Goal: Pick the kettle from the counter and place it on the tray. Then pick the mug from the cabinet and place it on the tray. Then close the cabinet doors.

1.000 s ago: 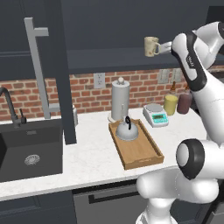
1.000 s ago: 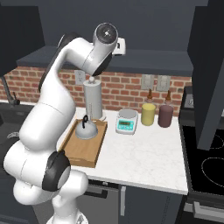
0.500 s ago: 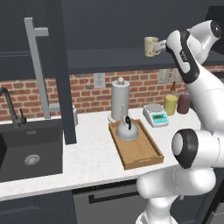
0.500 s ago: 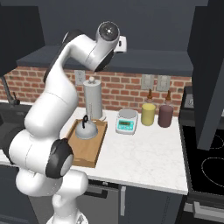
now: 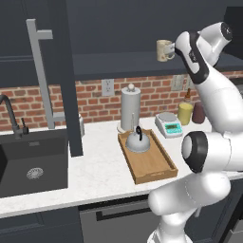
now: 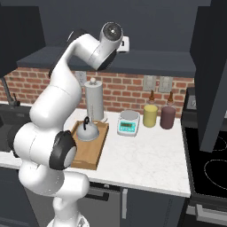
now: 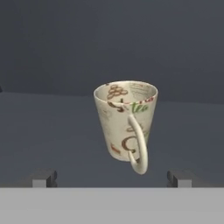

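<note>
So at this point my end effector (image 7: 112, 178) was spread wide with nothing in it, lined up on the mug (image 7: 126, 123) sitting upright on the cabinet (image 5: 118, 64) shelf. From the hand view the mug was dead ahead, centred between my two fingertips (image 7: 43, 178) but not touching either, with its loop handle pointing back toward me. Compared with a second ago, my arm had swung in closer: my wrist went from hanging a bit off to the side of the mug (image 5: 164, 50) to sitting right next to it, nearly touching in the left base view. The jaws hadn't changed at all, same wide spread the whole second.

Everything else stayed put. The kettle (image 5: 138, 142) was already on the tray (image 5: 154, 163), at the tray's far end, well below my end effector and off to its left down on the tabletop (image 5: 95, 171). Paper-towel cylinder (image 5: 130, 107) was just behind the tray, and the scale (image 5: 169, 125) and two bottles (image 6: 150, 115) were below my end effector near the brick wall. The cabinet door (image 5: 64, 76) with its long silver bar handle was open, far to my left.
</note>
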Controlling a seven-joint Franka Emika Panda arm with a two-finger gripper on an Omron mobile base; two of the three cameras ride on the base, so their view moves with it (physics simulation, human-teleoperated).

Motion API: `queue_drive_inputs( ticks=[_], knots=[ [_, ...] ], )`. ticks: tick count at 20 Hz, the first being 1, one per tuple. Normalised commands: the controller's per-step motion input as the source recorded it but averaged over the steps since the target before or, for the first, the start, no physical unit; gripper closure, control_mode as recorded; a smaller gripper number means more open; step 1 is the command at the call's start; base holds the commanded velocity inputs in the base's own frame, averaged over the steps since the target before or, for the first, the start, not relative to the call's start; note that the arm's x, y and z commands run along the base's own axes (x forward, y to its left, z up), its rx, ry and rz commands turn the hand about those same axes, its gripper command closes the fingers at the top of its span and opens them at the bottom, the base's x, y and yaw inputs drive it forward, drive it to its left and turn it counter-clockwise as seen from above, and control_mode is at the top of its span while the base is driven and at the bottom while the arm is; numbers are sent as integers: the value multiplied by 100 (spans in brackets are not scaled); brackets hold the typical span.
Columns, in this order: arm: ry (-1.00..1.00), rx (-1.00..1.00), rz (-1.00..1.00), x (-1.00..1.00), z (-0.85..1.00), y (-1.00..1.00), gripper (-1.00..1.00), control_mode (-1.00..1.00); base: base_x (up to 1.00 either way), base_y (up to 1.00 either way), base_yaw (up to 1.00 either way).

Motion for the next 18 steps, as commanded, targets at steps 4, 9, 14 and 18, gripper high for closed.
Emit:
queue_drive_inputs(
  ticks=[4,9,14,18],
  knots=[
    [0,0,0,22,-6,-3,-100,-100,0,0,0],
    [0,0,0,15,-4,-6,-100,-100,0,0,0],
    [0,0,0,8,-1,-9,-100,-100,0,0,0],
    [0,0,1,2,0,-4,-100,-100,0,0,0]
  ],
)
